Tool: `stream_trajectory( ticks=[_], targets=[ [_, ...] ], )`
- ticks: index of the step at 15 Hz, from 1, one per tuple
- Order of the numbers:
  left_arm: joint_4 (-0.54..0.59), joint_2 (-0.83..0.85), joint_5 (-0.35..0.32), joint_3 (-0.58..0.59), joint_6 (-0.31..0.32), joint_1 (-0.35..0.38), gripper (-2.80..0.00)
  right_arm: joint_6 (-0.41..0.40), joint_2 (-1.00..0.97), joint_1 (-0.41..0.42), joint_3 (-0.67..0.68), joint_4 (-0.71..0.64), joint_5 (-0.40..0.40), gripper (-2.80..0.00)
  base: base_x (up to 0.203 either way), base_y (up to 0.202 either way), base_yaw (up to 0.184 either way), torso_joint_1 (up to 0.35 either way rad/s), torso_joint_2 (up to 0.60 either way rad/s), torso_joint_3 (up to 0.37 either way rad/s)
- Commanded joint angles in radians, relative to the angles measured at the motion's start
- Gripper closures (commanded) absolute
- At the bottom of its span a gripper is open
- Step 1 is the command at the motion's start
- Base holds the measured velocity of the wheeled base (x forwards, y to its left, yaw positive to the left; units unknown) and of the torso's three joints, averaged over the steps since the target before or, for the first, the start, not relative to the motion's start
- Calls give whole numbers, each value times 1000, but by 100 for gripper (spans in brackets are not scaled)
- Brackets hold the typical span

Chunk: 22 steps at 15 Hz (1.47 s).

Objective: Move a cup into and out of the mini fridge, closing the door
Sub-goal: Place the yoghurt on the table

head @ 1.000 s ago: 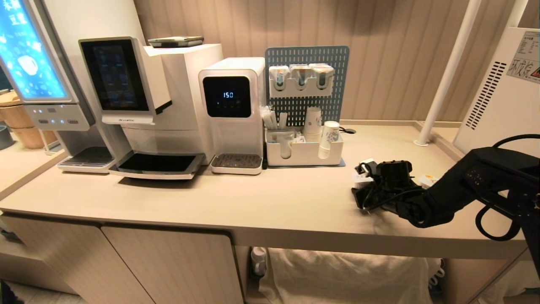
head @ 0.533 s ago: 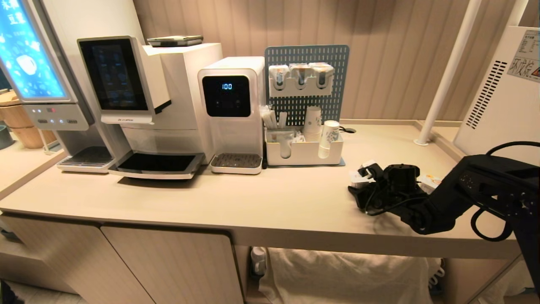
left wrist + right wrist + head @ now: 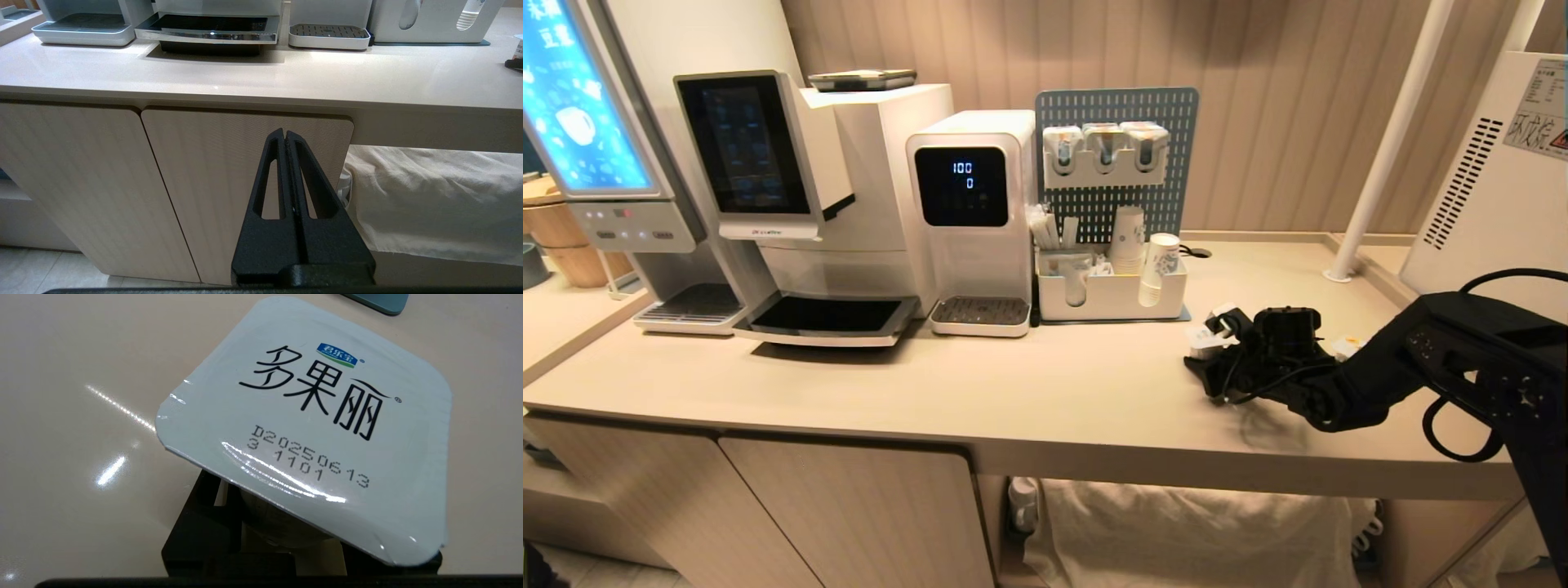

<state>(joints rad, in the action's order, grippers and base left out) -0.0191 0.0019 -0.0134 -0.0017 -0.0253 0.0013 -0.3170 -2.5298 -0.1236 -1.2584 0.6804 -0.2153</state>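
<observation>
- Left wrist view: left gripper parked below the counter, fingers pressed together
- right gripper clamps the cup low over the counter
- fridge at far right
- risk: the foil-lidded cup may tilt and slip if swung quickly

1. Coffee machine, dark touchscreen, at nine o'clock on the beige counter.
2. Water dispenser, lit digits, just beside it towards three o'clock.
3. Blue pegboard at twelve o'clock, white caddy with paper cups below.
4. White pole at two o'clock.
5. Cabinet doors; white cloth at five o'clock.
</observation>
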Motion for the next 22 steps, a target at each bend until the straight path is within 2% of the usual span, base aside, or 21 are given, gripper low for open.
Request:
stream_trajectory(
  ticks=[1,2,5,10,16,22],
  targets=[
    [-1,0,0,0,-1,0,0,-4,-26,1,-21,-7,7,0,0,0,0,0,0,0],
    [-1,0,0,0,-1,0,0,-11,-21,2,-15,-8,9,-280,0,0,0,0,0,0],
    [-1,0,0,0,-1,0,0,-45,-32,8,-15,-10,11,-280,0,0,0,0,0,0],
    [-1,0,0,0,-1,0,0,-42,-13,14,-5,-1,16,-280,0,0,0,0,0,0],
    [-1,0,0,0,-1,0,0,-46,74,31,110,11,15,-280,0,0,0,0,0,0],
    [-1,0,0,0,-1,0,0,-36,245,32,446,234,14,-280,0,0,0,0,0,0]
  ],
)
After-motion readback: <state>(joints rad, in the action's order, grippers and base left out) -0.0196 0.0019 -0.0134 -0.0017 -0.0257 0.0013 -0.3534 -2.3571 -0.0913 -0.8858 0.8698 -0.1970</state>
